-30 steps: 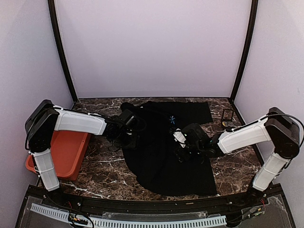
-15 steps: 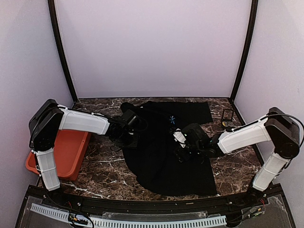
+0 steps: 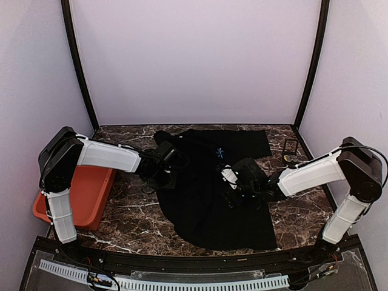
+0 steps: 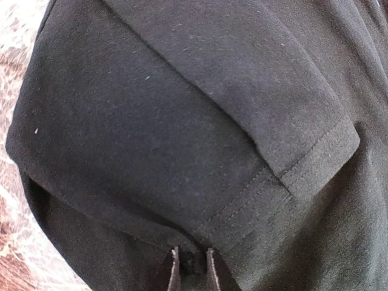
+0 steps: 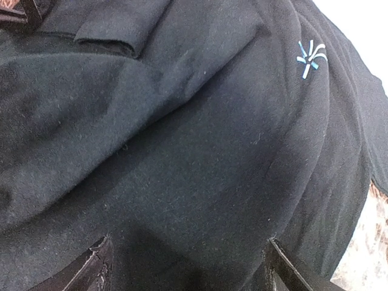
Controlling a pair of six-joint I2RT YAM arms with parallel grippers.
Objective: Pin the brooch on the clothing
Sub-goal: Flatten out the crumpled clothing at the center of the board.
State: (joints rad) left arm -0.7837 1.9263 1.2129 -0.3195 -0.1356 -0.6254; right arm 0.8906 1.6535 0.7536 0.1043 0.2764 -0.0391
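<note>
Bearing one starburst (image 5: 311,59), one black T-shirt (image 3: 203,206)

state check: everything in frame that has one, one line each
Black short-sleeved T-shirt: lying rumpled on the marble table, print side up, one sleeve folded over.
Left gripper: shut, pinching a fold of the shirt near the sleeve hem.
Right gripper: open wide, low over the chest fabric.
Orange plastic bin: upright at the table's left edge.
Brooch: in the small black-framed holder at the table's right side.
</note>
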